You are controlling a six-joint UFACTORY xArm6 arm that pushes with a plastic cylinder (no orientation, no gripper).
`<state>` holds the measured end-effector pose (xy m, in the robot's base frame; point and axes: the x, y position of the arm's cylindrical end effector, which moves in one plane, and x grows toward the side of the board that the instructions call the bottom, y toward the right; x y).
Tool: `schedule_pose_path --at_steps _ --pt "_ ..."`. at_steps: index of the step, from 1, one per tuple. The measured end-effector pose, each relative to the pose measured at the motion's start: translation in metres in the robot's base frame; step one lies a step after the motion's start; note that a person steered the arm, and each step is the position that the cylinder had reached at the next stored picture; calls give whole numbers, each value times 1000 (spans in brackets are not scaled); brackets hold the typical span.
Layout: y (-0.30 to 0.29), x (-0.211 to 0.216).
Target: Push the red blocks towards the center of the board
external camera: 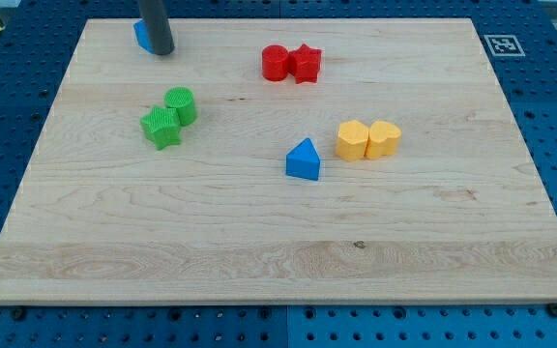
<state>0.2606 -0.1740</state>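
Two red blocks sit side by side, touching, near the view's top, a little right of the middle: a red cylinder on the left and a red star-shaped block on the right. My tip is at the view's top left, far to the left of the red blocks. It stands against a blue block that the rod partly hides.
A green cylinder and a green star-shaped block touch at the left. A blue triangle block lies near the middle. Two yellow blocks lie to its right. The wooden board sits on a blue pegboard.
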Motion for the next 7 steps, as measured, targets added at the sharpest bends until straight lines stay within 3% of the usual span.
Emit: schedule_pose_path --at_steps 1,3,7 --pt "-12 0" --pt "29 50" --pt "35 73"
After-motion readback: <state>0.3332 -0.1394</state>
